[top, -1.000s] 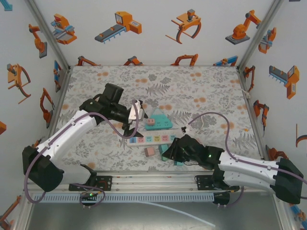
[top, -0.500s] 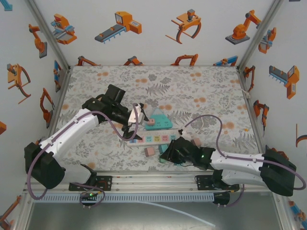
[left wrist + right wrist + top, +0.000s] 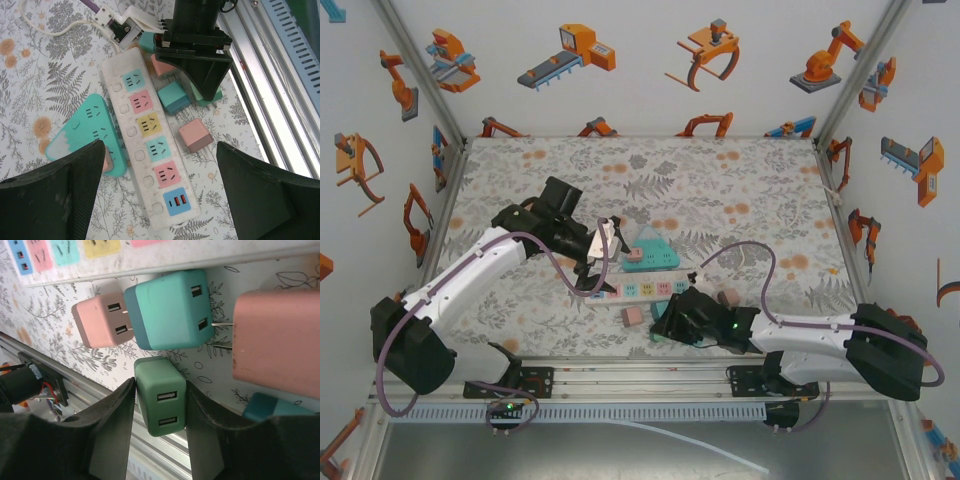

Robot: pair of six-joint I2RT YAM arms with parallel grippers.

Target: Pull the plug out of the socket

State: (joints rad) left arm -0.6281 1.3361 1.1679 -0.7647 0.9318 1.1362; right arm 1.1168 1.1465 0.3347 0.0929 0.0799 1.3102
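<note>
Fern-print tabletop under power strip; white walls with orange robot stickers

We see a robotics lab cell: a fern-print tabletop boxed by white walls with orange robot stickers, aluminium frame rails along the near edge, and a left arm and right arm bolted there.

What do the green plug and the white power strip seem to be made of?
The green plug is probably moulded plastic with a matte finish: even colour, rounded edges, dull soft highlights. The white power strip is likely hard plastic too, slightly smoother, with coloured socket faces set in; its white surface looks a little speckled.
</note>
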